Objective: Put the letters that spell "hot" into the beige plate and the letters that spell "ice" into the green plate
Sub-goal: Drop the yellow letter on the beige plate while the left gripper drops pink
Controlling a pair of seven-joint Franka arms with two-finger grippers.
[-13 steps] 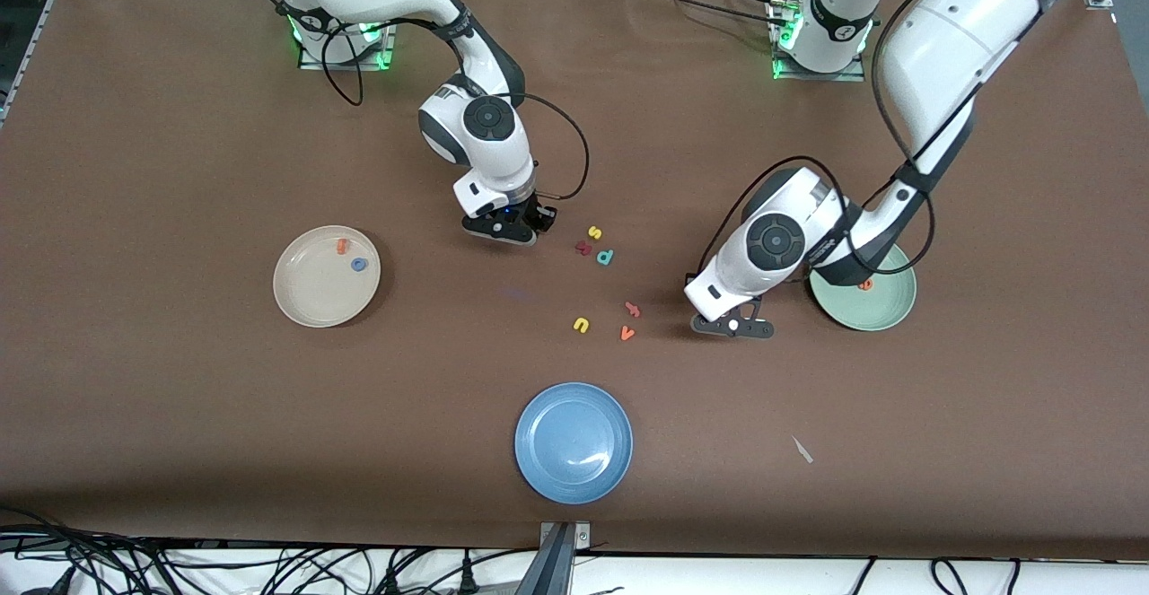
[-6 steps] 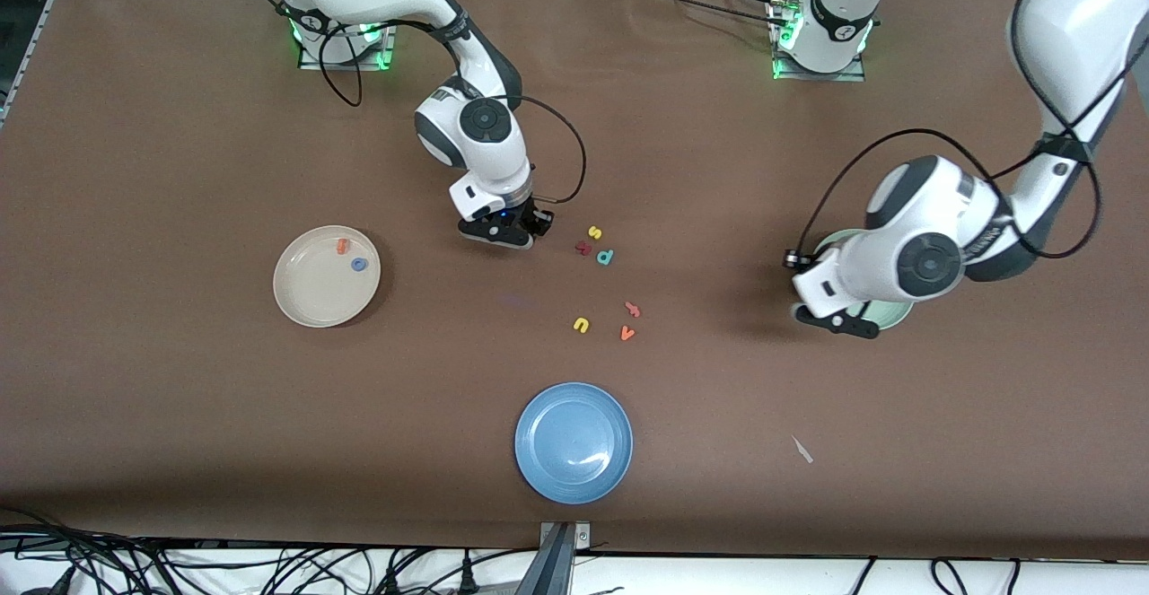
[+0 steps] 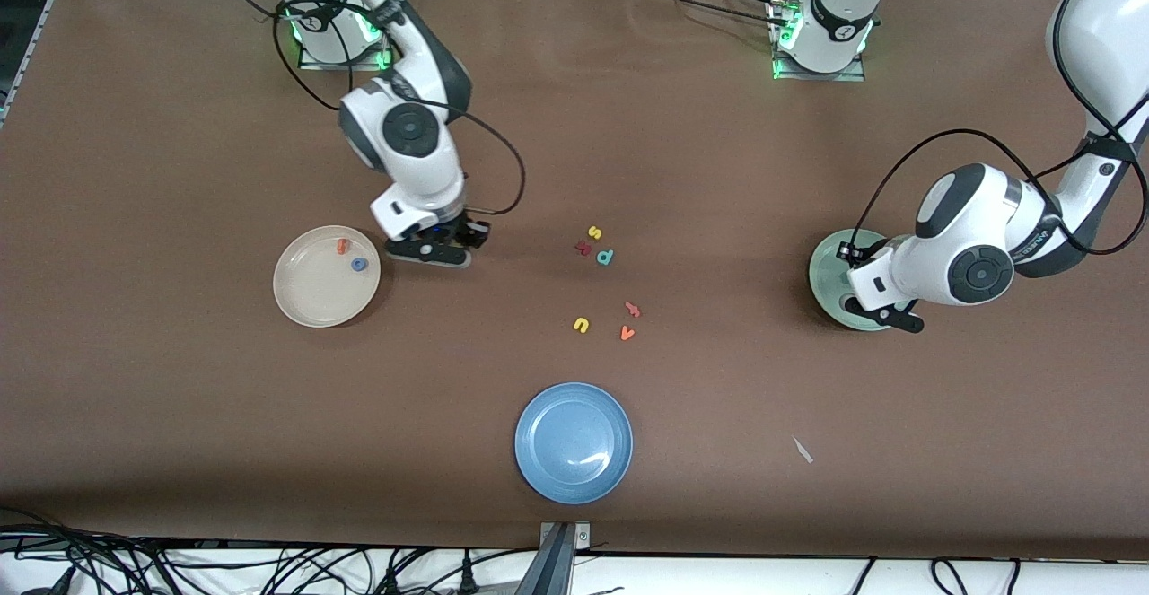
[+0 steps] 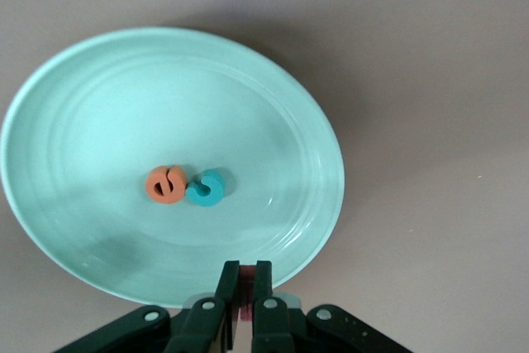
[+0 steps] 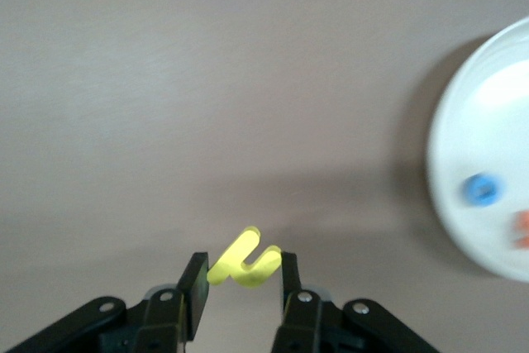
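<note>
My right gripper [image 3: 429,254] hangs just beside the beige plate [image 3: 310,294], toward the table's middle. It is shut on the yellow h [image 5: 240,260], which spans the gap of my right gripper [image 5: 243,270]. In the beige plate [image 5: 488,121] lie the blue o [image 3: 359,264] and the orange t [image 3: 342,246]. My left gripper [image 3: 889,317] is over the green plate's [image 3: 830,276] rim. That left gripper [image 4: 246,269] is shut on the dark red i [image 4: 246,307]. The orange e [image 4: 165,184] and teal c [image 4: 205,188] lie side by side in the green plate [image 4: 99,88].
Loose letters lie mid-table: a yellow s [image 3: 593,232], a dark red letter [image 3: 583,249], a teal d [image 3: 605,258], a yellow u [image 3: 581,325], an orange v [image 3: 627,333] and a reddish letter [image 3: 632,310]. A blue plate [image 3: 574,442] sits nearest the front camera.
My right arm has carried the yellow h from beside the loose letters over to the beige plate. My left arm has swung from mid-table to the green plate with the i.
</note>
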